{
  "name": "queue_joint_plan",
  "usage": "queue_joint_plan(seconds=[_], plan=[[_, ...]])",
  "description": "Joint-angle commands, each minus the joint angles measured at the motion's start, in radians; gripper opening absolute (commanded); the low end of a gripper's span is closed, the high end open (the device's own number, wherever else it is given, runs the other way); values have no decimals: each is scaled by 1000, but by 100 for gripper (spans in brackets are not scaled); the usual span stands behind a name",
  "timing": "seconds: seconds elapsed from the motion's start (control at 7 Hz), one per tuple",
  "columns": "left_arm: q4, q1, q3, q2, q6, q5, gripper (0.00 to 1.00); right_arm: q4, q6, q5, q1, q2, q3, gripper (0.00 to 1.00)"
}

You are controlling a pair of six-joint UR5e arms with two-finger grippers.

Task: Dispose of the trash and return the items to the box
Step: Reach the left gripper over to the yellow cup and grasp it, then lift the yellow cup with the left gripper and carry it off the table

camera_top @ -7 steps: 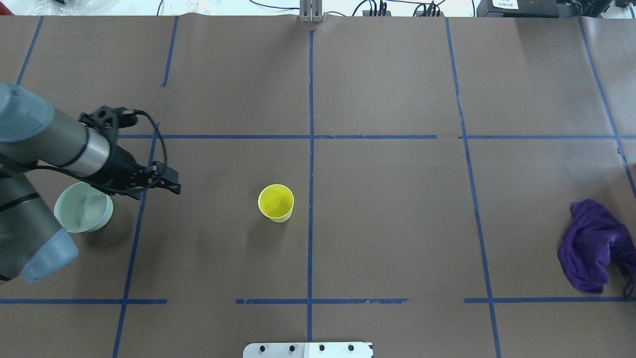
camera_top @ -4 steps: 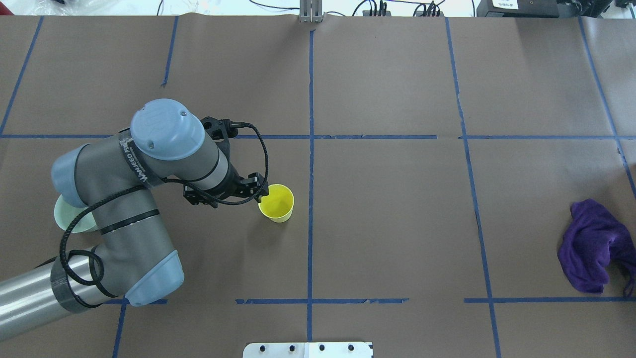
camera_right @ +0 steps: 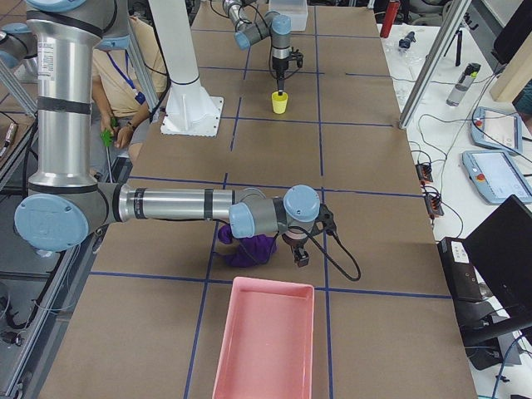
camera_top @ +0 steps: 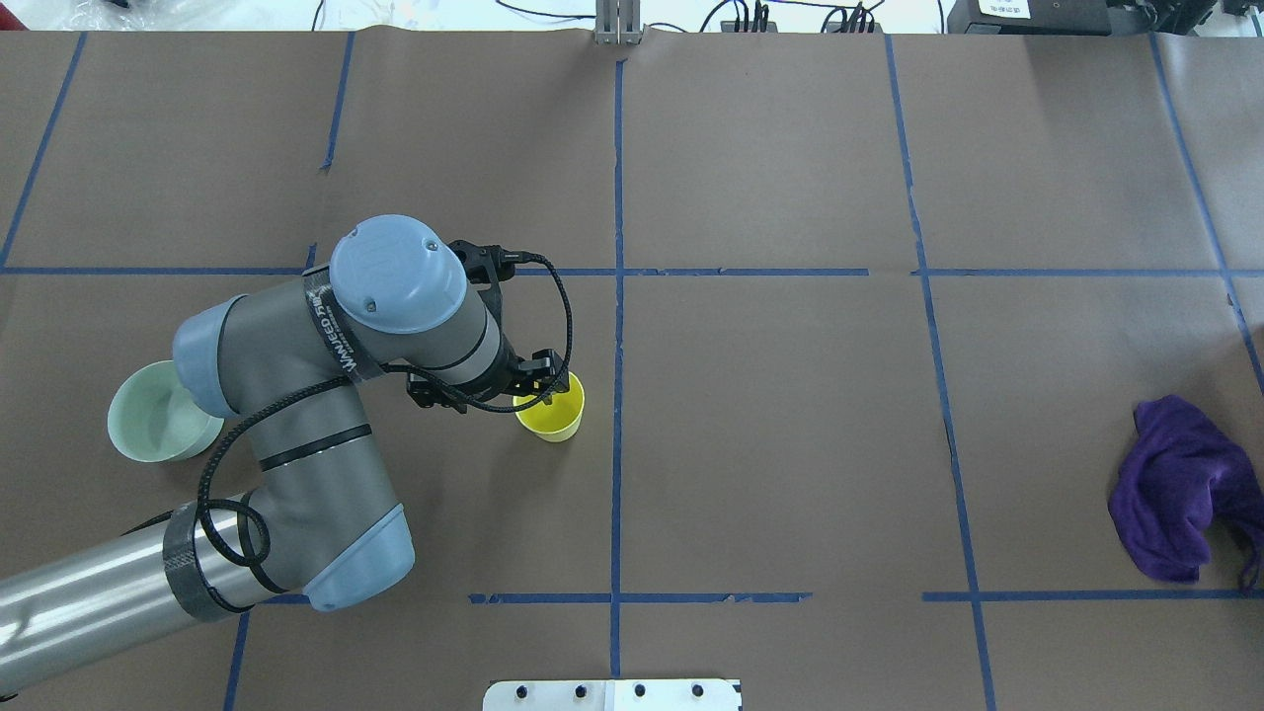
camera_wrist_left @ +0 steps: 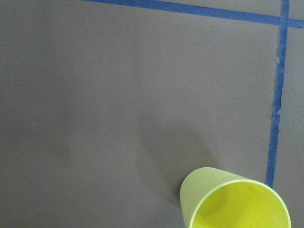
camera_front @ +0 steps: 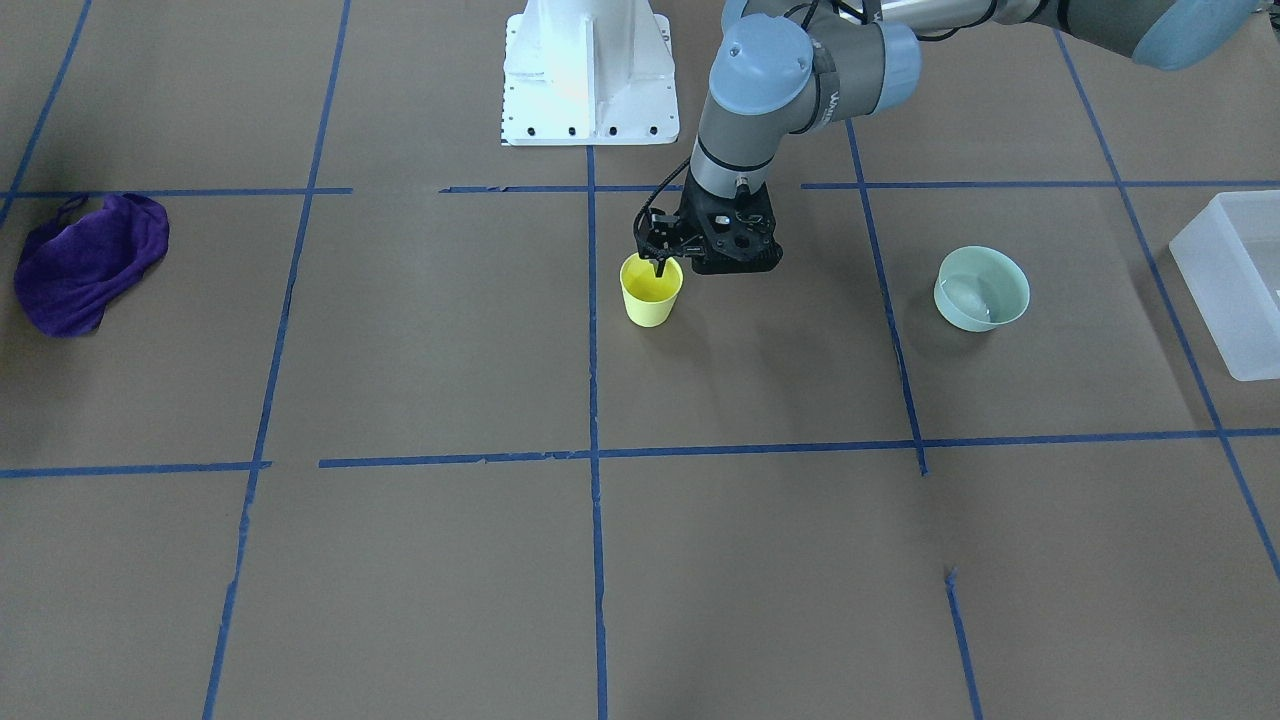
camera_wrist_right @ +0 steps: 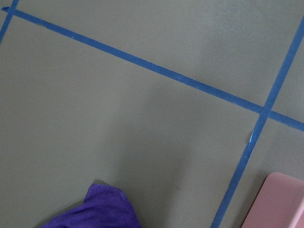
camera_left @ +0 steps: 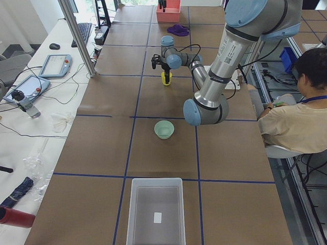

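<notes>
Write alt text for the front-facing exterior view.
The robot's left gripper reaches down to the rim of an upright yellow cup at mid-table. On the picture's right stand a green bowl and, at the edge, a frosted box; a purple cloth lies far left.

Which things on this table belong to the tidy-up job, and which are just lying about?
Part of the job: yellow cup, mint-green bowl, translucent box, left claw at the cup's rim.

Seemingly just lying about: purple cloth, pink tray.
</notes>
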Motion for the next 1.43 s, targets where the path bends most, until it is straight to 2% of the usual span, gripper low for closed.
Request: queue_joint_plan(seconds=[0.0,0.14,0.29,0.71,1.0,1.14,1.29], plan=[[-52,35,51,4,-1,2,81,0,-1,0,-4,0,-6,100],[-52,40,52,4,-1,0,25,0,-1,2,-8,0,-6,100],[-54,42,54,4,-1,-1,0,0,-1,0,-11,0,-6,100],[-93,33,26,2,-28,-6,0,2,0,0,-20,0,-8,100],[-93,-51,-55,4,-36,-13,0,2,28,17,-46,6,-5,100],[-84,-129,-117,15,-27,-39,0,49,118,22,-82,7,6,100],[-81,-208,-167,59,-24,-82,0,146,269,20,-124,7,0,100]])
